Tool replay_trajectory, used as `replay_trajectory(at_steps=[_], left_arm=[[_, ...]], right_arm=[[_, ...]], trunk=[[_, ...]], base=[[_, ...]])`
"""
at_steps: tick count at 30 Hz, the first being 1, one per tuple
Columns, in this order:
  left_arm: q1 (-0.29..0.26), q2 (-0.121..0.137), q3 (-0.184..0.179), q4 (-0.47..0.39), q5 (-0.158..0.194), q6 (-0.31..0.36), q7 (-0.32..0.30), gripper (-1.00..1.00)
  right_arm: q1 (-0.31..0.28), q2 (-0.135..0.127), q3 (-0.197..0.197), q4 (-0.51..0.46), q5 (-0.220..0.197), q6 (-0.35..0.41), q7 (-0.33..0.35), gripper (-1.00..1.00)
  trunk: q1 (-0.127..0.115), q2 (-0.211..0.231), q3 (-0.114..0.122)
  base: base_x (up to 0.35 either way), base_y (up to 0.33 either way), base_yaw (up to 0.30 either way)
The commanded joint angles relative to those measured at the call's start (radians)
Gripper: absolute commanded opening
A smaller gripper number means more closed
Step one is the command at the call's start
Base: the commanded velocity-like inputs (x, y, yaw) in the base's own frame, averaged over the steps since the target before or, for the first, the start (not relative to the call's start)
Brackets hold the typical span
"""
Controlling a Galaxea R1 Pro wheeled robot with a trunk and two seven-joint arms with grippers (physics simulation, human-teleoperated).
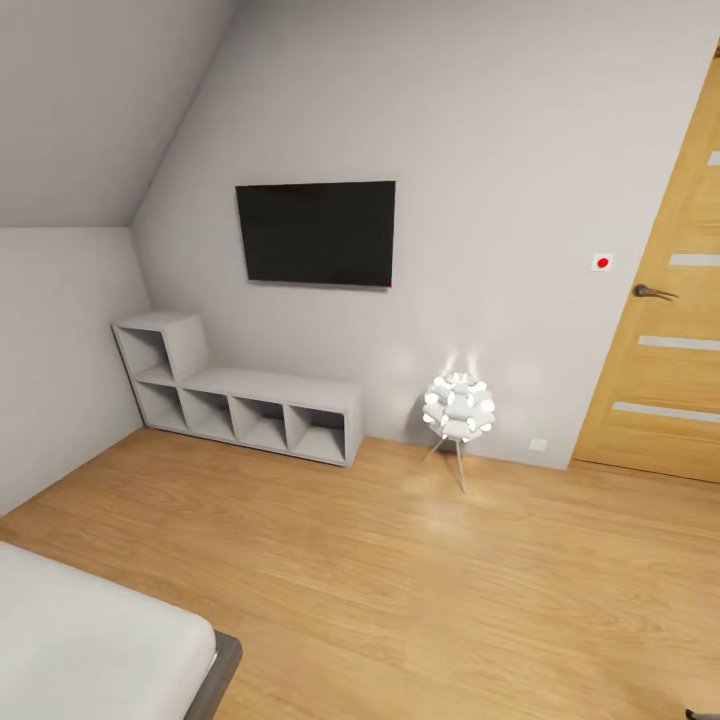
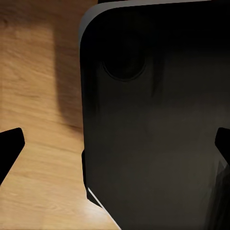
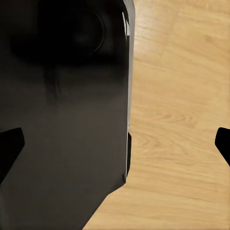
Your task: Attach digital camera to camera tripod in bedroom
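Note:
The digital camera and the camera tripod are out of view. The head view looks across the bedroom's light wood floor (image 1: pixel 400 580) toward a white wall. In the left wrist view my left gripper (image 2: pixel 117 143) is open, its dark fingertips (image 2: pixel 10 143) spread to the picture's edges with nothing held. It hangs over the floor beside my own black base (image 2: pixel 158 124). My right gripper (image 3: pixel 117 143) is open too, empty, with the black base (image 3: pixel 62 110) and bare floor (image 3: pixel 177 120) beyond it.
A bed corner (image 1: pixel 90 640) with a white mattress sits near left. On the far wall hang a black TV (image 1: pixel 316 232) above a low grey cube shelf (image 1: pixel 250 405). A white ball floor lamp (image 1: pixel 458 408) stands right of it, and a wooden door (image 1: pixel 670 330) at far right.

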Motion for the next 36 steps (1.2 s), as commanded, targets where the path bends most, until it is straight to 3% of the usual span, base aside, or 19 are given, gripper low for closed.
replay_trajectory(at_steps=[1,16,36], left_arm=[[0.001,0.0,0.0,-0.002,0.0,0.0,0.0,1.0],[0.001,0.0,0.0,-0.002,0.001,0.0,0.0,1.0],[0.001,-0.001,0.0,-0.002,0.001,0.0,0.0,1.0]], right_arm=[[-0.001,0.0,0.001,0.004,0.0,-0.007,0.0,1.0],[-0.001,0.0,0.001,0.004,0.0,-0.007,0.0,1.0],[0.0,0.0,0.001,0.004,0.0,-0.007,0.0,1.0]], trunk=[[0.0,0.0,-0.001],[0.0,0.0,-0.001],[0.0,0.0,-0.001]], base=[[0.002,0.007,0.0],[0.001,0.002,-0.008],[0.0,0.0,-0.105]])
